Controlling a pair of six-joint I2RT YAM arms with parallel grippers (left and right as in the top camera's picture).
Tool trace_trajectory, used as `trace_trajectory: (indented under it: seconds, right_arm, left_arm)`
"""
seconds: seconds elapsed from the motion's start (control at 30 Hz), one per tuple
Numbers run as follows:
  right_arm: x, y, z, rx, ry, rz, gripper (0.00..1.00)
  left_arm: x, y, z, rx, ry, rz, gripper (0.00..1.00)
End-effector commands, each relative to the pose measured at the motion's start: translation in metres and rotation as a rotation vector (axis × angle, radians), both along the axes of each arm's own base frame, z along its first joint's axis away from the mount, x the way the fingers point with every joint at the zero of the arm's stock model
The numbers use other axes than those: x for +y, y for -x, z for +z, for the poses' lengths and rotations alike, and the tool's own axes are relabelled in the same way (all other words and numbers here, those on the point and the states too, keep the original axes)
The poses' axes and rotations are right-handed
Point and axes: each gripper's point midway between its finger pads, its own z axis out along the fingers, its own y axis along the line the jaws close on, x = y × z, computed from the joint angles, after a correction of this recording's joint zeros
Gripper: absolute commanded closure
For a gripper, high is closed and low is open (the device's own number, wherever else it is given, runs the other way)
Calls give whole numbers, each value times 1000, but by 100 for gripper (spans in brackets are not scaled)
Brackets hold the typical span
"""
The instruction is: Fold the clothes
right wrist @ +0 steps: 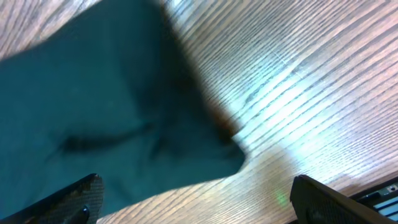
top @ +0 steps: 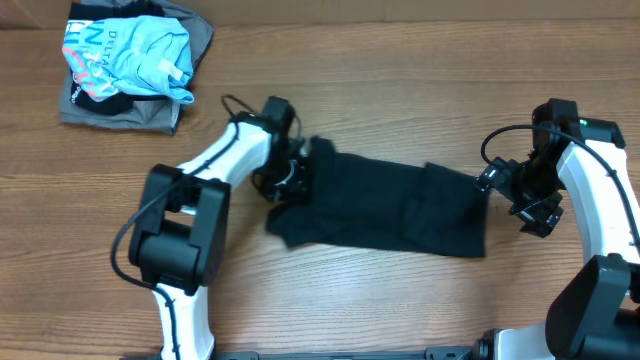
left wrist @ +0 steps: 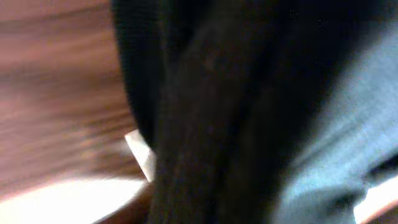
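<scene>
The black T-shirt [top: 385,205] lies folded into a long band across the middle of the wooden table. My left gripper [top: 287,175] is at the shirt's left end, where the fabric is bunched. In the left wrist view, blurred black fabric [left wrist: 211,112] fills the middle of the frame and hides the fingers; a small white piece [left wrist: 140,152] shows at its edge. The gripper looks shut on the shirt. My right gripper [top: 507,190] is just off the shirt's right end. In the right wrist view its fingers [right wrist: 199,205] are wide open and empty, with the shirt's corner [right wrist: 124,112] just ahead of them.
A light blue printed shirt [top: 135,55] lies on a grey folded garment [top: 125,112] at the table's far left corner. Bare wood [top: 400,80] surrounds the black shirt.
</scene>
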Motion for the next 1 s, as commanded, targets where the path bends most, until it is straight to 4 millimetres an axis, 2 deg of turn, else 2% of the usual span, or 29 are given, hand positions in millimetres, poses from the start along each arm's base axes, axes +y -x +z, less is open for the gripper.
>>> trace_trajectory:
  seconds: [0.0, 0.07, 0.17, 0.23, 0.37, 0.53, 0.7, 0.83, 0.97]
  right_arm:
    - [0, 1, 2, -19, 2, 6, 0]
    - [1, 1, 0, -23, 0, 7, 0]
    - [9, -3, -6, -43, -33, 13, 0]
    - [18, -6, -11, -59, -66, 23, 0]
    - [38, -9, -24, -82, -107, 68, 0]
    - [62, -8, -44, -93, -113, 148, 0]
    - [82, -6, -57, -76, -133, 181, 0]
    - [99, -11, -63, -86, -184, 211, 0]
    - [108, -10, -72, -58, -209, 224, 0]
  left_arm:
    - [112, 1, -29, 60, -448, 154, 96]
    - [133, 0, -17, 92, -493, 199, 96]
    - [150, -6, 4, 112, -505, 239, 96]
    - [154, -13, 21, 104, -505, 254, 96]
    - [149, -25, 60, 48, -494, 256, 96]
    - [121, -31, 113, -82, -454, 221, 96]
    - [74, -24, 152, -207, -361, 144, 96]
    - [24, -17, 165, -256, -238, 63, 96]
    - [-11, -9, 158, -269, -207, -23, 96]
